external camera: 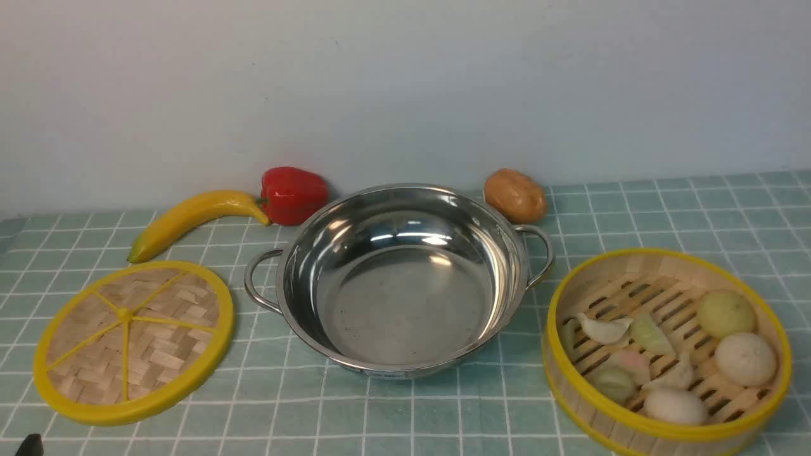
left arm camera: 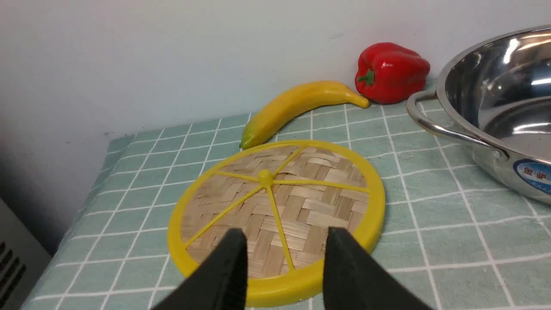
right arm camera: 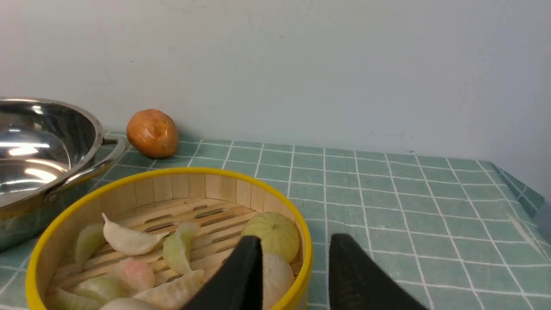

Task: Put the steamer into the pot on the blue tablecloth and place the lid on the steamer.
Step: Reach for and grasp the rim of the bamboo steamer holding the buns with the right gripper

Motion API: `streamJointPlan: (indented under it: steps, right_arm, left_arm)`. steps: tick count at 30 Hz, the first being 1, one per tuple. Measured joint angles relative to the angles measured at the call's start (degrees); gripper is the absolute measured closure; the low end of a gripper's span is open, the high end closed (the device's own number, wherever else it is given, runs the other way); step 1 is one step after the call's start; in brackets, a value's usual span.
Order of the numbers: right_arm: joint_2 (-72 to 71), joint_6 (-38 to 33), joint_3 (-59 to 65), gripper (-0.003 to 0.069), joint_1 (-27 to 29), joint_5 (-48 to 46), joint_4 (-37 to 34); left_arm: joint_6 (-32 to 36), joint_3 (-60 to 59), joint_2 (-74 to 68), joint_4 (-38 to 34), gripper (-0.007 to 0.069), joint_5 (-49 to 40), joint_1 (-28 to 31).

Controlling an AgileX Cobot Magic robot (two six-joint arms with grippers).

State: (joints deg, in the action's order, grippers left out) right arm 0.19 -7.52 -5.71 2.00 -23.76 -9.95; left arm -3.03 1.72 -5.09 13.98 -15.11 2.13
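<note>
Front view. Student: Where do the task's things lie?

Tutor: The pot (external camera: pixel 405 304) stands empty at the centre of the blue tablecloth (external camera: pixel 665 209). The steamer (external camera: pixel 659 255) sits on the cloth at 4 o'clock from the pot, near it but apart. The lid (external camera: pixel 133 342) lies flat at 8 o'clock. A banana (external camera: pixel 190 218) and a red pepper (external camera: pixel 293 194) lie at 10 to 11 o'clock, and a brown potato-like piece (external camera: pixel 515 195) lies at 1 o'clock. Neither step is done yet.

Student: How will the steamer handle?

Tutor: Judged from its thin bamboo wall and slatted floor, it is light and fairly stiff, though the wall could flex under a hard pinch. The dumplings (external camera: pixel 605 329) and buns (external camera: pixel 746 359) lie loose, so a tilt would probably roll them. The sensible hold is the yellow rim, one finger inside the wall and one outside, with the basket carried level. The pot is only slightly wider, so the descent calls for centring. The lid looks lighter again, and lying flat it offers only its thick rim.

Student: And the arms?

Tutor: Right wrist view: the right gripper (right arm camera: pixel 297 280) is raised, short of the steamer's near edge, about 5 o'clock. Its jaws are apart, both fingers still short of the basket. There is no contact yet. Left wrist view: the left gripper (left arm camera: pixel 284 275) points at the lid's near rim, about 7 o'clock. Its jaws are apart and empty, with the rim showing between them. The front view shows only a dark tip of this gripper, at the lower-left corner.
</note>
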Motion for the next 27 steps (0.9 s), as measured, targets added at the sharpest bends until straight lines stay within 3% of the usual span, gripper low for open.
streamJointPlan:
  steps: [27]
  right_arm:
    - [0.0, 0.36, 0.0, 0.0416, 0.0, -0.15, -0.93]
  left_arm:
    - [-0.08, 0.0, 0.0, -0.14, 0.0382, 0.0, 0.0]
